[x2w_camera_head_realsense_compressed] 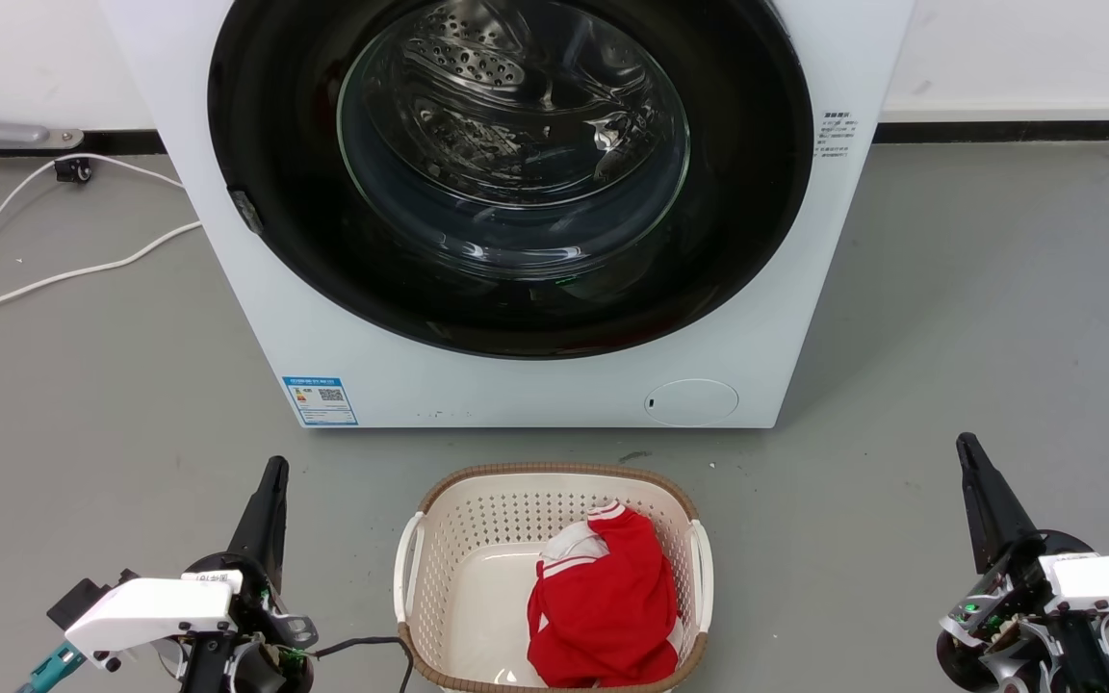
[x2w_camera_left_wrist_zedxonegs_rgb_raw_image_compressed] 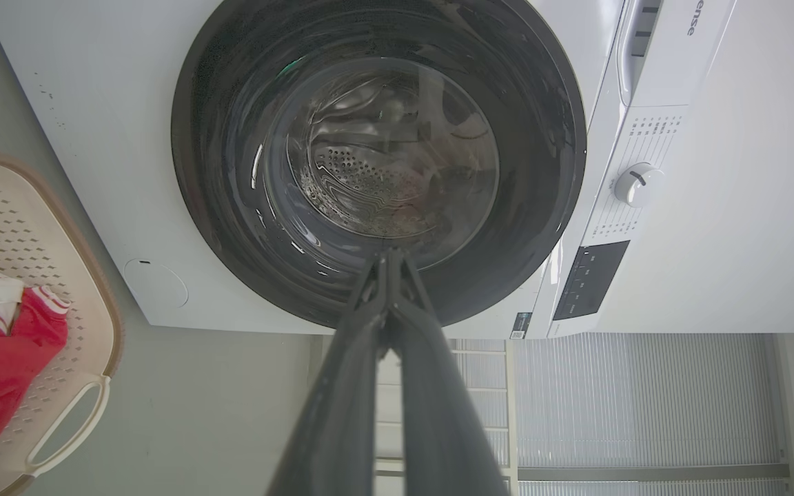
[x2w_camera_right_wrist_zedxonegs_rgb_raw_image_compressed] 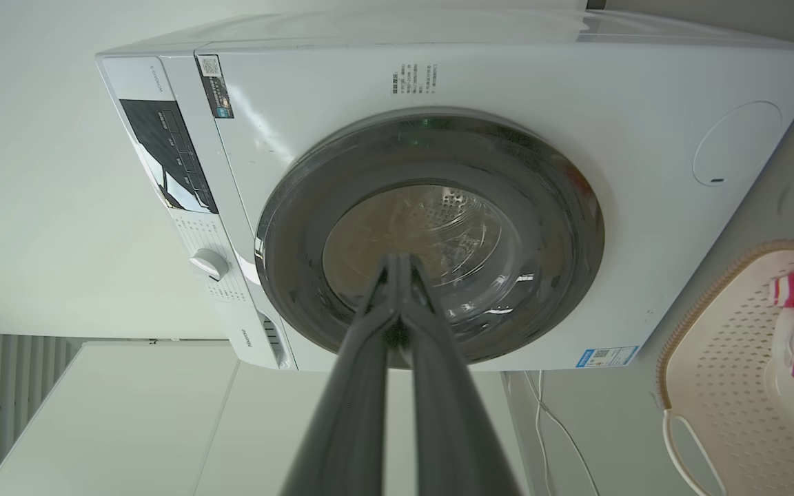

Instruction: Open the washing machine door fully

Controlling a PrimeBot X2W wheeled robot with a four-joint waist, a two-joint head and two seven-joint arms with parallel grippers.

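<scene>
The washing machine door (x2w_camera_head_realsense_compressed: 516,318) sits shut, flush on the washing machine (x2w_camera_head_realsense_compressed: 516,395). Left gripper (x2w_camera_head_realsense_compressed: 275,469) and right gripper (x2w_camera_head_realsense_compressed: 967,445) hang low, fingers pressed together, empty (basket (x2w_camera_head_realsense_compressed: 554,472) between). Best to hook the left-edge notch (x2w_camera_head_realsense_compressed: 245,212), then swing wide.

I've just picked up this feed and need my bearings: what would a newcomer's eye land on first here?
The big glossy black washing machine door, shut flat on the white washing machine, dominates the top of the head view. Below it on the grey floor sits a cream basket holding a red garment. The left gripper and right gripper flank the basket, both shut and clear of the door.
</scene>
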